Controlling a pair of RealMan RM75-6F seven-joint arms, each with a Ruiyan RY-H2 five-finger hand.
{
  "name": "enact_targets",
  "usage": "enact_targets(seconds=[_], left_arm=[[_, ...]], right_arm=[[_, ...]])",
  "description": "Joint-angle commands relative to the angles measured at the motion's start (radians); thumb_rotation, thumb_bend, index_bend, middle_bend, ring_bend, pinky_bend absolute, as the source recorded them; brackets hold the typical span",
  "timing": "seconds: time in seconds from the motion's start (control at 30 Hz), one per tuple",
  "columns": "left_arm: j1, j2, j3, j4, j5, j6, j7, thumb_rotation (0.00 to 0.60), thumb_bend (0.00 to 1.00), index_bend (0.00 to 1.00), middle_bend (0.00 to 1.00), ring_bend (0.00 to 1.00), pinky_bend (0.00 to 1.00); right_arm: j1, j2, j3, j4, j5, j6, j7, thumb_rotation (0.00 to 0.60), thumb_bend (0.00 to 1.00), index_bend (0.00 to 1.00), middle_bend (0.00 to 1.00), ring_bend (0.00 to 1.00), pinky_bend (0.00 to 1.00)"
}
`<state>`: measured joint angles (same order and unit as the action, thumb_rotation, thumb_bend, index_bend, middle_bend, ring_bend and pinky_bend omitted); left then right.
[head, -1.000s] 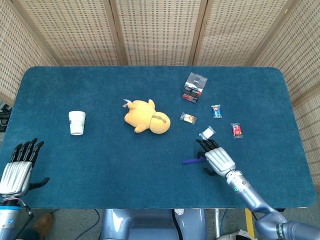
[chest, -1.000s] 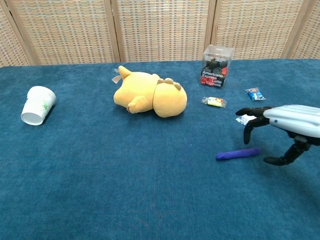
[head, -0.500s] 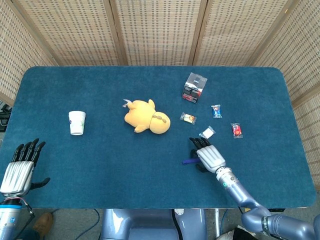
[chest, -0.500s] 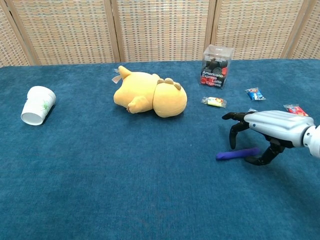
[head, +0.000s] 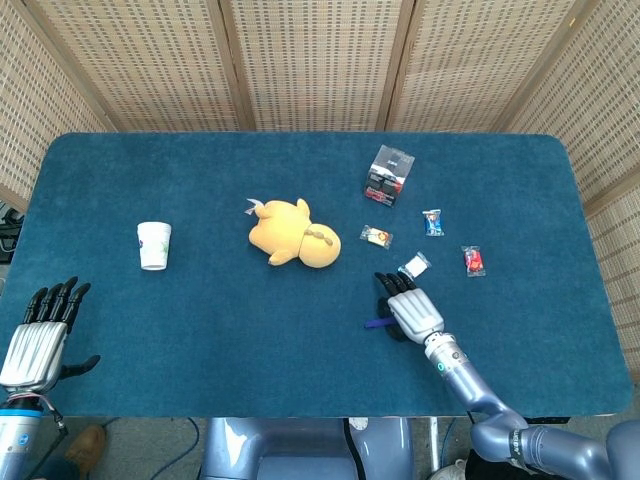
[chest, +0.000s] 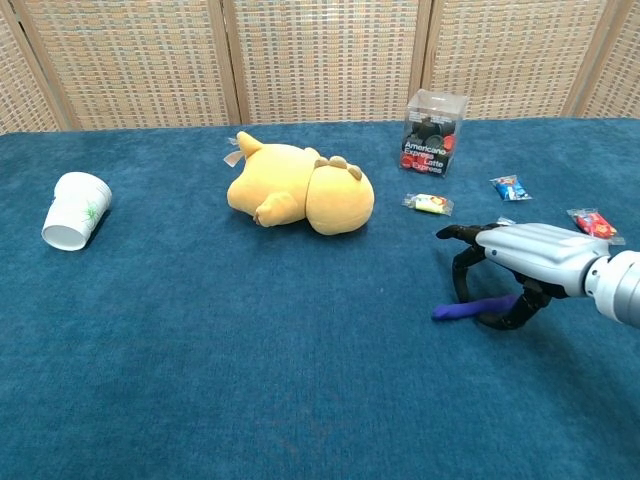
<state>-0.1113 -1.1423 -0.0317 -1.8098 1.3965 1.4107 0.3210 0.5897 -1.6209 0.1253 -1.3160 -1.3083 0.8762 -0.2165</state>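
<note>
Under the right hand (chest: 520, 262), slim purple stick (chest: 470, 308)

Both views are bright and evenly lit from above, with only soft, short shadows under the plush (chest: 302, 190) and the right hand (chest: 520, 262). Focus is sharp throughout (no glare, no motion blur); the head view's edges bow slightly.

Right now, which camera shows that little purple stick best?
The chest view: the purple stick lies side-on under the right robot hand, most of its length visible. In the head view only a short end pokes out beside that robot hand.
</note>
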Motion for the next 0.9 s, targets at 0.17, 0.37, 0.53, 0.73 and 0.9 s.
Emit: enact_targets(seconds=[0.17,0.37,0.53,0.73,0.9], left_arm=[[-0.001,-0.001,0.001,0.000,-0.001,-0.001,0.002,0.600,0.00,0.00,0.00,0.00,0.00],[-0.001,0.000,0.003,0.000,-0.002,0.000,0.000,0.600,0.00,0.00,0.00,0.00,0.00],[-0.002,0.004,0.001,0.000,-0.005,-0.002,-0.008,0.600,0.00,0.00,0.00,0.00,0.00],[-0.006,0.009,-0.001,0.000,-0.007,-0.007,-0.021,0.600,0.00,0.00,0.00,0.00,0.00],[-0.013,0.017,-0.009,0.006,-0.015,-0.016,-0.036,0.600,0.00,0.00,0.00,0.00,0.00]], right_arm=[[0.003,-0.003,-0.002,0.008,0.011,0.004,0.002,0.600,0.53,0.55,0.03,0.00,0.00],[0.008,-0.010,-0.005,0.015,0.020,0.001,0.004,0.600,0.54,0.58,0.07,0.00,0.00],[0.014,-0.004,0.001,-0.003,0.030,-0.005,0.014,0.600,0.56,0.58,0.07,0.00,0.00],[0.024,0.020,0.021,-0.068,0.042,-0.004,0.031,0.600,0.59,0.58,0.07,0.00,0.00],[0.040,0.059,0.062,-0.155,0.086,-0.018,0.050,0.600,0.59,0.58,0.07,0.00,0.00]])
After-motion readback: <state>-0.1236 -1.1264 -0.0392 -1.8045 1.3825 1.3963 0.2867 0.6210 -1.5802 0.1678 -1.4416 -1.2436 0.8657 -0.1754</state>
